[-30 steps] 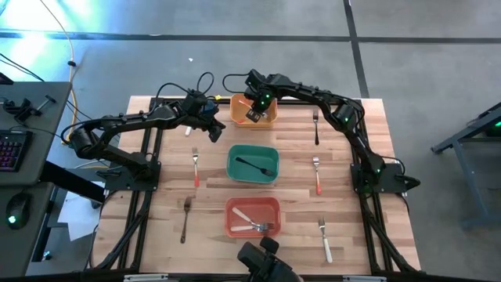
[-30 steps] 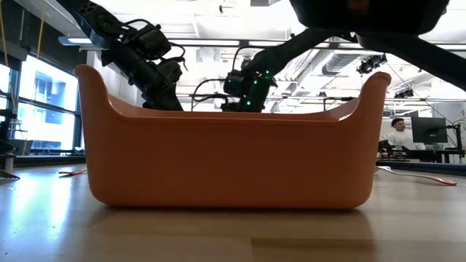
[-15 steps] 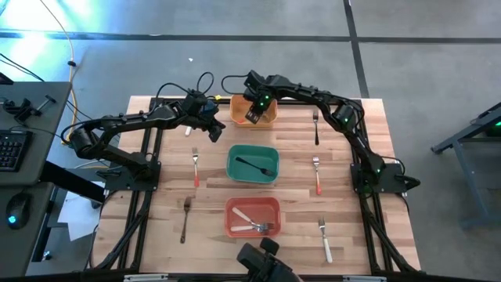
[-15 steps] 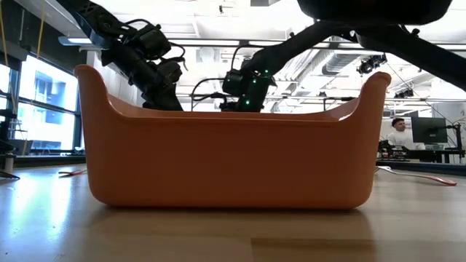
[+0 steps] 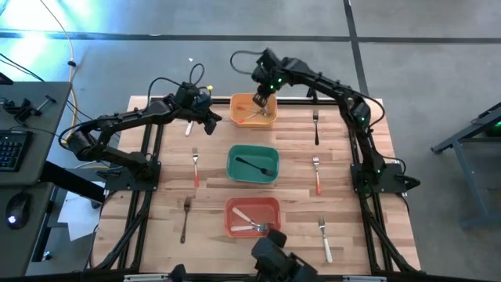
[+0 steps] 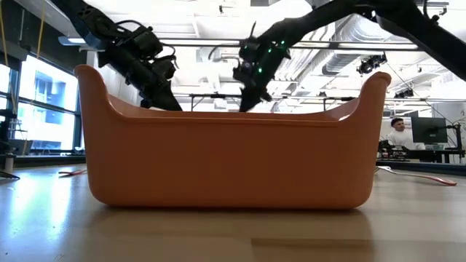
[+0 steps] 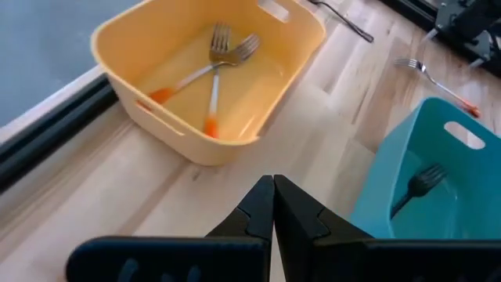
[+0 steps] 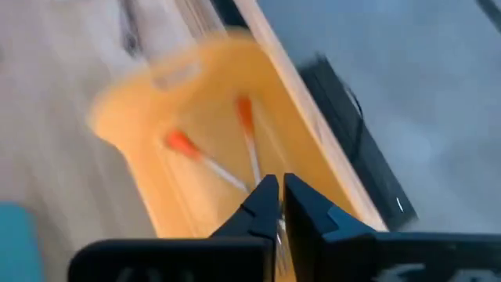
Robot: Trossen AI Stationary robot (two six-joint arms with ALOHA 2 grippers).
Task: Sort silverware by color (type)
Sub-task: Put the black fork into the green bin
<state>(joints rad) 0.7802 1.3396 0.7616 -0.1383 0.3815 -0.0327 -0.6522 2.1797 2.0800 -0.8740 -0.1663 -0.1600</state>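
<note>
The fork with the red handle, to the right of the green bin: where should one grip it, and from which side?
Grip the fork at the middle of its red handle, coming straight down from above, fingers across it. It lies flat on the table with nothing touching it, so both long sides of the slim handle are free.

Low view is pretty much useless; the red bin [image 6: 229, 160] sits right up against the lens and blocks the middle of the table behind it, with both grippers' fingertips right at its rim. Right wrist view is smeared with motion blur, so the orange bin [image 8: 196, 133] and the two forks [image 8: 235, 157] in it are just streaks; the green bin [image 7: 438, 172] in the left wrist view is cut off at the picture's edge, with only the head end of its black fork [image 7: 419, 186] showing.
</note>
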